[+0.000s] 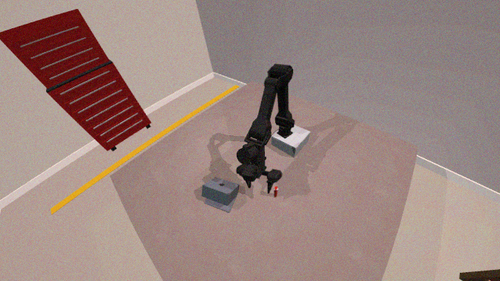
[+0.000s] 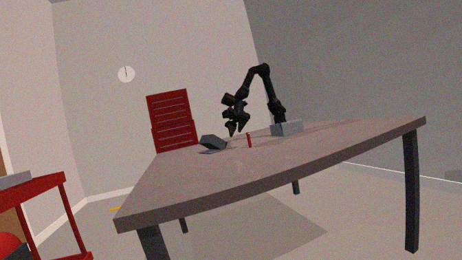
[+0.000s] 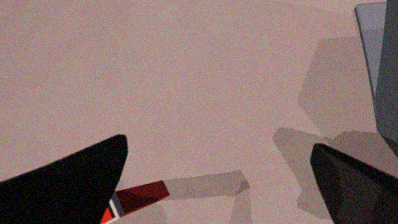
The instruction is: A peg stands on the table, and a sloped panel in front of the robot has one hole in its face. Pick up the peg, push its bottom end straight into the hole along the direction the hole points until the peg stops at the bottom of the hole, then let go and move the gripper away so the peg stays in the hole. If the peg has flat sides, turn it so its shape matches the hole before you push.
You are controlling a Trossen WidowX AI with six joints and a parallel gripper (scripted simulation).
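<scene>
The red peg [image 1: 275, 192] [image 2: 249, 140] [image 3: 142, 197] stands upright on the table, with a pale band near its top. In the wrist view it is partly hidden by the left finger. My gripper [image 1: 259, 189] [image 2: 236, 133] [image 3: 220, 148] is open and empty, pointing down above the table. It hangs above the peg's height, between the peg and the panel, with one finger close to the peg in the top view. The blue-grey sloped panel [image 1: 220, 194] [image 2: 212, 141] [image 3: 391, 95] has a dark hole [image 1: 222, 184] in its face; the hole's shape is too small to tell.
The arm's grey base block [image 1: 283, 145] [image 2: 293, 128] stands behind the gripper. The panel's thin foot plate [image 1: 223, 207] [image 2: 210, 151] [image 3: 367, 35] lies on the table beneath it. A red slatted board [image 1: 74, 87] [image 2: 173, 110] stands beyond the table.
</scene>
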